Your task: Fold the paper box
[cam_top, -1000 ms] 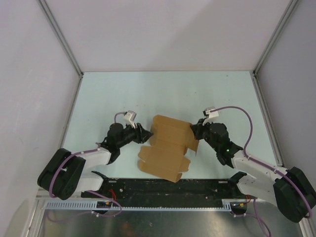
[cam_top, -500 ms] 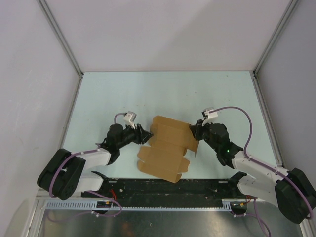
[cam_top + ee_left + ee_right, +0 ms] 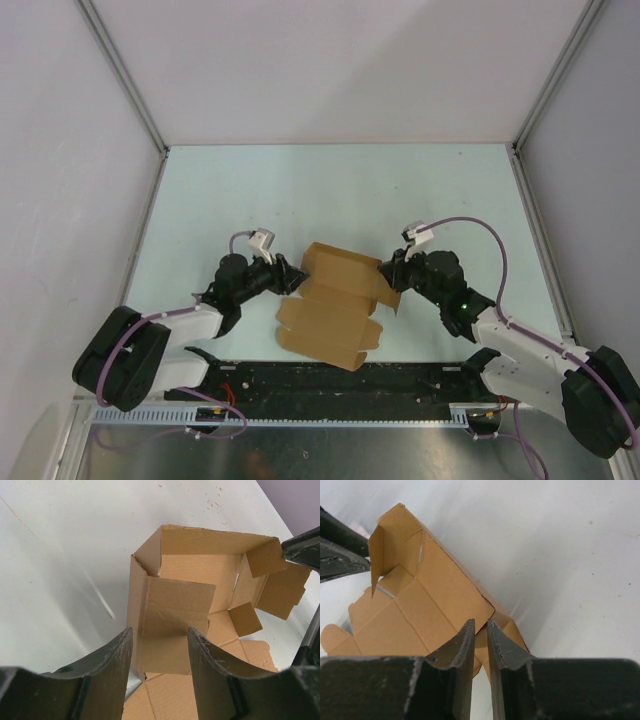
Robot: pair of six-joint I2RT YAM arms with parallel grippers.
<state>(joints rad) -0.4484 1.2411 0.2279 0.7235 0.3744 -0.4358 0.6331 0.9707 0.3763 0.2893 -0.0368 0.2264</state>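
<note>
The paper box (image 3: 330,310) is a brown, many-flapped cardboard sheet lying between the two arms, its far part folded up into a half-formed tray. My left gripper (image 3: 293,275) is at the box's left end. In the left wrist view it (image 3: 160,635) is open, and an upright side flap of the box (image 3: 175,610) stands just past its fingertips. My right gripper (image 3: 386,270) is at the box's right corner. In the right wrist view its jaws (image 3: 480,622) stand a narrow gap apart over the corner of the cardboard (image 3: 420,605), not pinching it.
The pale green table (image 3: 330,190) is enclosed by grey walls on three sides with metal corner posts (image 3: 125,75). A black rail (image 3: 330,378) runs along the near edge between the arm bases. The right arm's cable (image 3: 490,235) loops above it.
The right gripper's jaws have parted from shut and let go of the box's right flap. The raised far panel has sunk a little toward me. The left gripper has barely moved.
</note>
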